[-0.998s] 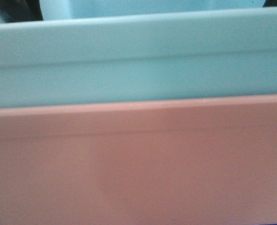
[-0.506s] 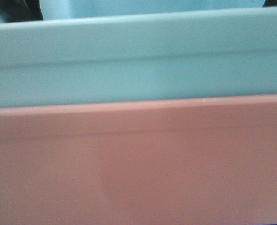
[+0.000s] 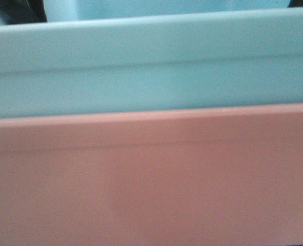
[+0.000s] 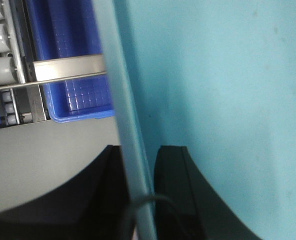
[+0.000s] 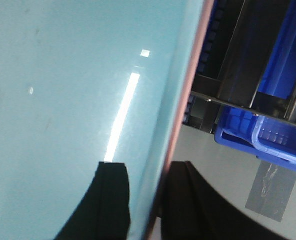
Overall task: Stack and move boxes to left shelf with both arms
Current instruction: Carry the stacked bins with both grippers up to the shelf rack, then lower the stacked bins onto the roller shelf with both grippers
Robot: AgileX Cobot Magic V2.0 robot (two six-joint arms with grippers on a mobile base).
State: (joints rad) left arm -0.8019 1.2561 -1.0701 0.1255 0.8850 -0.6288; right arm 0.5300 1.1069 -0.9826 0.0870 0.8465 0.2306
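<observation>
The two boxes fill the front view up close, stacked: the light blue box (image 3: 151, 66) sits inside the salmon-pink box (image 3: 151, 179). In the left wrist view my left gripper (image 4: 137, 152) is shut on the left wall of the light blue box (image 4: 213, 75), one finger inside and one outside. My right gripper (image 5: 145, 167) is shut on the stack's right side, one finger inside the light blue box (image 5: 62, 75) and one outside the pink rim (image 5: 188, 95). The left shelf's white rollers (image 4: 0, 35) and steel crossbar (image 4: 67, 67) show beyond the left wall.
A dark-blue crate (image 4: 72, 50) lies on the shelf behind the crossbar. On the right side are another dark-blue crate (image 5: 268, 135), steel rack rails (image 5: 238, 55) and a strip of grey tape (image 5: 268, 190) on the pale surface below.
</observation>
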